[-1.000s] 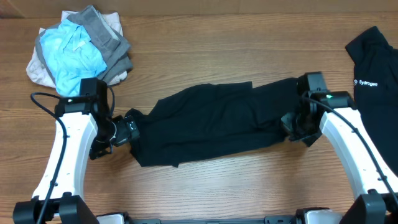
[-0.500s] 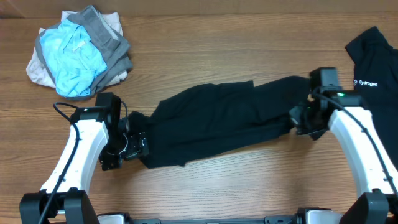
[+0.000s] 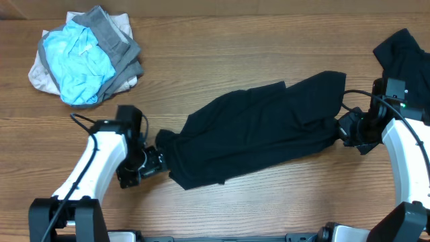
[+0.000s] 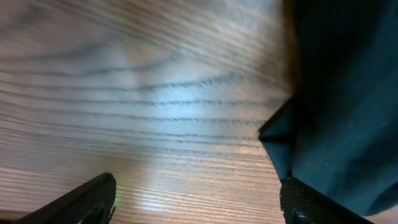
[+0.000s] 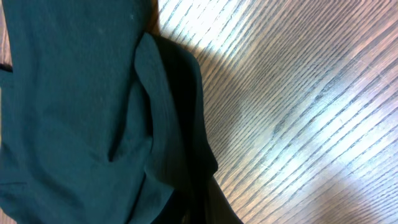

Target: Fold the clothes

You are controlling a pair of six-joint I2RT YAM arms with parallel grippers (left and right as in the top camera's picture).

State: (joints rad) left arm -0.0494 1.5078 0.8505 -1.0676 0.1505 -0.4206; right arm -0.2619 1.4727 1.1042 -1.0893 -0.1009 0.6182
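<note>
Fingers (image 4: 93, 200) on my left gripper (image 3: 153, 163) stand wide apart with only bare wood between them. The near corner of the plain black soft fabric garment (image 3: 255, 131) lies just beside one of them, not inside the gap. My right gripper (image 3: 346, 129) is closed, and in the wrist view the cloth bunches down into it, so I judge it is pinching the garment's right end. The garment lies as a long rumpled band slanting across the middle of the brown wooden table (image 3: 235, 40), its left end nearer me and its right end farther back.

What worries me is the uneven hold. With one end pinched and the other free, a pull from my right would drag the whole band sideways and twist it rather than stretch it flat. If my left closes where it is, it may catch only wood or a single layer of that corner, and the layers beneath would slide out and spoil the fold. The pinched end also sits near the second black garment (image 3: 403, 54) at the table's right edge, and a wide swing could snag it. The light-blue, grey and beige bundle of clothes (image 3: 84, 57) is well apart at the back left.
</note>
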